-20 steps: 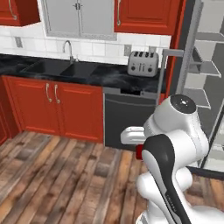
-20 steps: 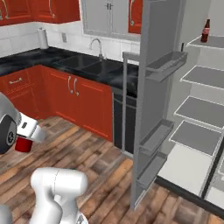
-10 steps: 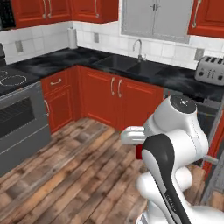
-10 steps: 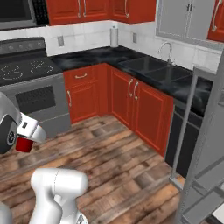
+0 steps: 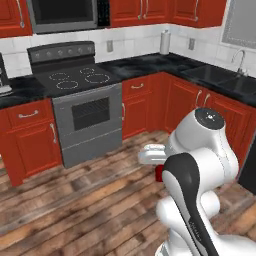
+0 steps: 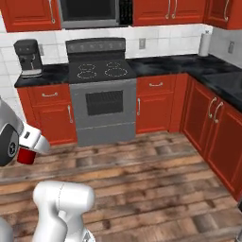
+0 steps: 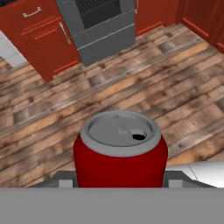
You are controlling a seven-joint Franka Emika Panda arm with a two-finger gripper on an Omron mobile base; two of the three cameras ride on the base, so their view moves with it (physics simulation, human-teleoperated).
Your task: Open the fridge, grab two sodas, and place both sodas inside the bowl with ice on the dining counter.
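Even, bright rendered light (soft shadows), slightly blurred, low-resolution detail.

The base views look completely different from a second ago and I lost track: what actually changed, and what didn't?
The base turned left: the open fridge, toaster and sink slid out to the right, and the stove and coffee maker came into view. Nothing was grabbed or released. The gripper stays closed on the red soda can, arm folded as before.

A home kitchen — red wooden cabinets (image 6: 156, 106) with slim metal handles run along two walls under a black marble worktop (image 6: 175, 64). A grey freestanding oven (image 5: 90, 122) with a black four-ring hob stands below a built-in microwave (image 6: 90, 13), beside a black coffee machine (image 6: 28, 56) — white tiled backsplash, plank wood floor (image 6: 156, 189).
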